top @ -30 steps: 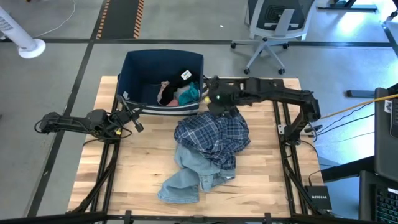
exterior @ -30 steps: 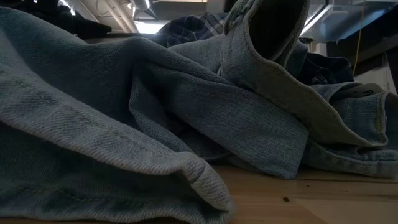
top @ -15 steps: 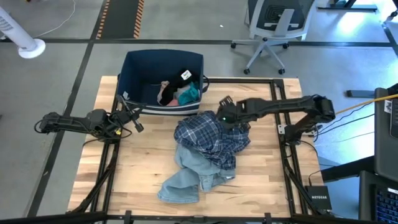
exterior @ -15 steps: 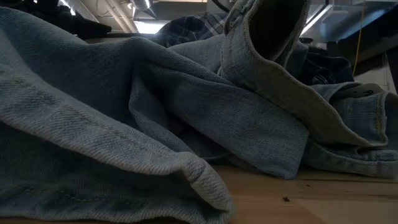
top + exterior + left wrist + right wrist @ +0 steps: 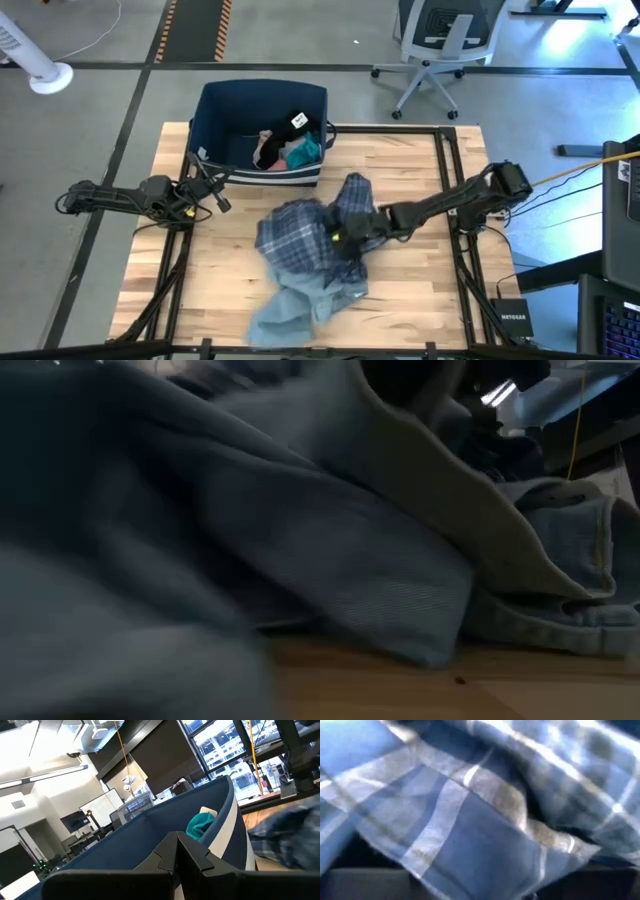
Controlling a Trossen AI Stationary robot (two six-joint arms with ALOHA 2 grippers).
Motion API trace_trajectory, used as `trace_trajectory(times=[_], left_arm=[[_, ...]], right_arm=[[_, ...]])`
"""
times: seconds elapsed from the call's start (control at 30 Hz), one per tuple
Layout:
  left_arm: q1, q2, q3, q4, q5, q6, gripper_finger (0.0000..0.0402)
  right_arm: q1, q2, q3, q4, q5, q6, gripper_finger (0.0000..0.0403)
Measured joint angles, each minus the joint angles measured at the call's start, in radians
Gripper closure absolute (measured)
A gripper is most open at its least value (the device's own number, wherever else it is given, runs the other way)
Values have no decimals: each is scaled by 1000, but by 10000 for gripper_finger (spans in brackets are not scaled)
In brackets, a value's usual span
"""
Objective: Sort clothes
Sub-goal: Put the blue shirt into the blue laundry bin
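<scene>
The blue plaid shirt [image 5: 295,235] lies bunched at the table's middle, partly over the light-blue jeans [image 5: 285,310], which fill the low view [image 5: 350,540]. My right gripper [image 5: 345,237] is low in the shirt's right side, and plaid cloth [image 5: 470,820] fills its wrist view. The dark navy bin [image 5: 215,110] at the far left holds a black piece [image 5: 285,125], a pink top [image 5: 268,150] and a teal item [image 5: 310,150]. My left gripper [image 5: 218,190] waits shut and empty beside the bin's near left corner.
The bin's wall [image 5: 150,835] stands right in front of my left gripper, with the teal item [image 5: 200,825] over its rim. Bare wood shows at the table's near left [image 5: 190,280] and right [image 5: 420,290]. An office chair [image 5: 440,50] stands beyond the far edge.
My right gripper has gone from the bin's right end toward the table's near edge and left, down into the plaid shirt. The shirt and the jeans under it have slid toward the table's left, and the shirt's right part has bunched up.
</scene>
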State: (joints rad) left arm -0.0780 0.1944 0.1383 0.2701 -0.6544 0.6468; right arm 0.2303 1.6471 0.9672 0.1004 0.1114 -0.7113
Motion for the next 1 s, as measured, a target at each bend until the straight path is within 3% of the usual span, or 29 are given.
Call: trace_trajectory(times=[0.23, 0.37, 0.7, 1.0], left_arm=[[0, 0, 0, -1, 0, 1, 400], [0, 0, 0, -3, 0, 0, 400], [0, 0, 0, 0, 0, 0, 400], [0, 0, 0, 0, 0, 0, 400]], right_arm=[[27, 221, 5, 439, -7, 3, 217], [25, 287, 39, 455, 52, -15, 217], [27, 106, 101, 51, 235, -138, 217], [174, -86, 101, -501, 503, -6, 217]])
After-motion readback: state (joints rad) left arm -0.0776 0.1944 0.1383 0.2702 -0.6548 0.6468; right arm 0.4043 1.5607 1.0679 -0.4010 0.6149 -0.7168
